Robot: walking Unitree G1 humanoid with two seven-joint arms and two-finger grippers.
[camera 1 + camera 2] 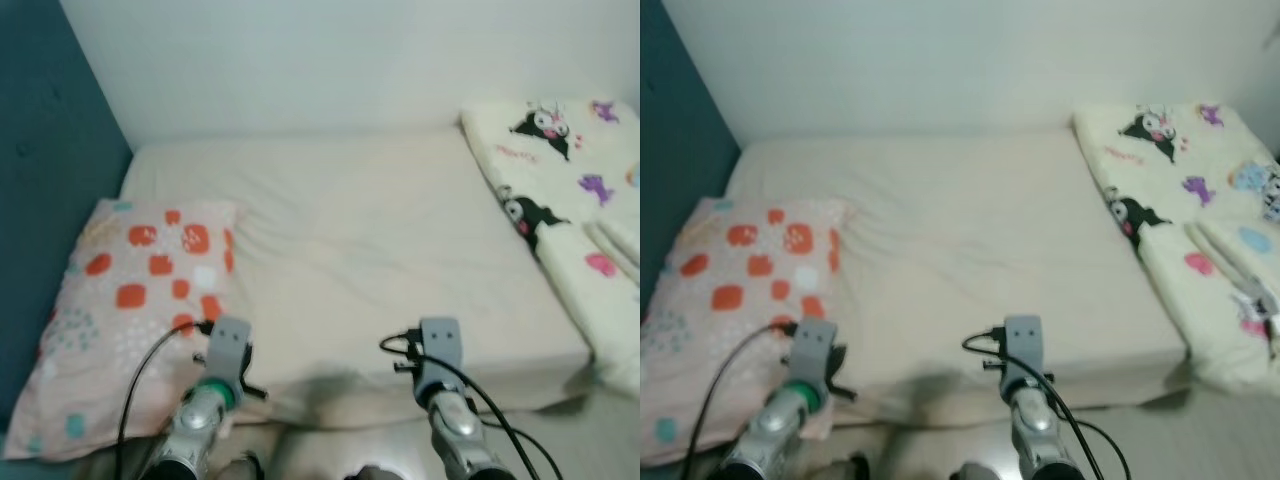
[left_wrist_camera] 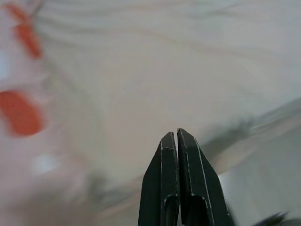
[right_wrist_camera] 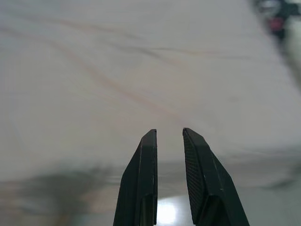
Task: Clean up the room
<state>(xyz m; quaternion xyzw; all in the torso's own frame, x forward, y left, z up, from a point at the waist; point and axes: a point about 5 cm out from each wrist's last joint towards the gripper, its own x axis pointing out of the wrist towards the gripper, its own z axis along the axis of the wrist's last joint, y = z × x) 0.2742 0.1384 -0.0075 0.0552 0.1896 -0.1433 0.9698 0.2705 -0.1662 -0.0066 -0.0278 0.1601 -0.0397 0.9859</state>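
Note:
A cream-sheeted bed (image 1: 370, 240) lies before me. At its left end rests a pink pillow (image 1: 130, 310) with orange and pale blotches. At the right end lies a folded cream blanket (image 1: 570, 190) printed with cartoon characters. My left arm (image 1: 225, 360) is raised over the bed's near edge beside the pillow, and its gripper (image 2: 173, 134) is shut with nothing in it above the sheet. My right arm (image 1: 440, 360) is held over the near edge at the middle. Its gripper (image 3: 169, 132) stands slightly open and holds nothing.
A dark teal wall (image 1: 50, 180) runs along the left of the bed and a white wall (image 1: 330, 60) stands behind it. A strip of grey floor (image 1: 560, 430) shows below the bed's near edge on the right.

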